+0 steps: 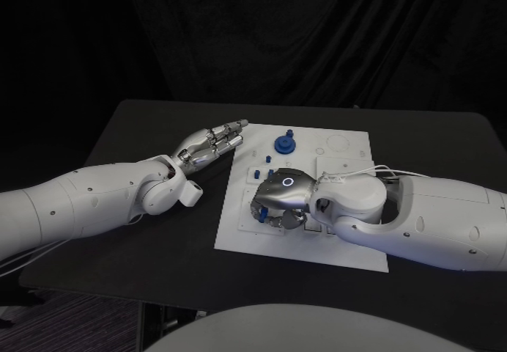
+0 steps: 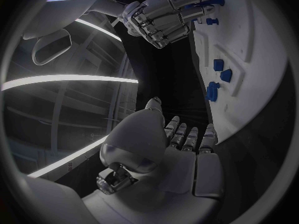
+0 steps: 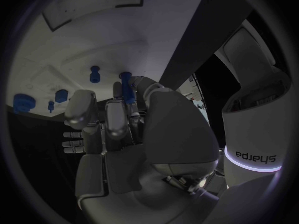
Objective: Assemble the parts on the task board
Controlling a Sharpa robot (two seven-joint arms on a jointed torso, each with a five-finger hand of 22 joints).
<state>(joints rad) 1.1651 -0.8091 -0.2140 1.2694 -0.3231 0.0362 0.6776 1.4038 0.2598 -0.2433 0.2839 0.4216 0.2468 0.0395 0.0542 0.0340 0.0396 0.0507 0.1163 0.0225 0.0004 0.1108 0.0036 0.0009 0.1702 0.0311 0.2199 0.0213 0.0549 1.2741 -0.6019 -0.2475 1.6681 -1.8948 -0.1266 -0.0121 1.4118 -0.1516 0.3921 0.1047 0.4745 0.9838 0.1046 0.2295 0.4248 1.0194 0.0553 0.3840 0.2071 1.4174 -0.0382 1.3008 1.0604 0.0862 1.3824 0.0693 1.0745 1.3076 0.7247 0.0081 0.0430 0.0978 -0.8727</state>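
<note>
The right silver many-fingered hand (image 1: pixel 279 199) is curled over the near-left part of the white rectangular task board (image 1: pixel 343 246), pinching a slim blue peg part (image 3: pixel 127 86) upright between its fingertips (image 3: pixel 116 88) — its lower end hidden. The left silver hand (image 1: pixel 215 141) hovers at the board's far-left edge, fingers straight and together, holding nothing. Other small blue parts (image 1: pixel 285 143) stand at the far end.

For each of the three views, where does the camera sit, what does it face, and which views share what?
Head view: from the robot's head, down on the task board, both arms, left hand and right hand.
Left wrist view: behind the left hand, facing the board and the right hand.
Right wrist view: behind the right hand, which pinches a blue part over the board.
All share the board.
</note>
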